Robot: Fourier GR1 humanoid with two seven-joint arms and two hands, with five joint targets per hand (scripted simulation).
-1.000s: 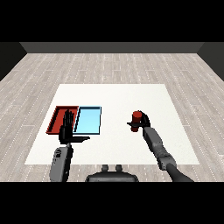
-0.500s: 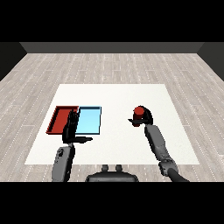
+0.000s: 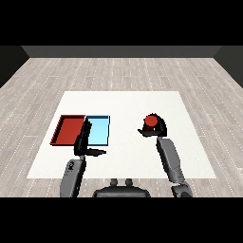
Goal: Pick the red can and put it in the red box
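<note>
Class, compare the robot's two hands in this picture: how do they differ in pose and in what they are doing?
The right hand curls round the red can; the left hand holds nothing, its fingers straight. The right hand is over bare white table, right of both trays; the left hand overlaps the near edges of the red tray and light blue tray. Both are black, on grey forearms.

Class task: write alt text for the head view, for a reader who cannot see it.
The right robot hand curls round a red can at the right of a white table. At the left, a red tray and a light blue tray lie side by side, with the open left robot hand at their near edge.
</note>
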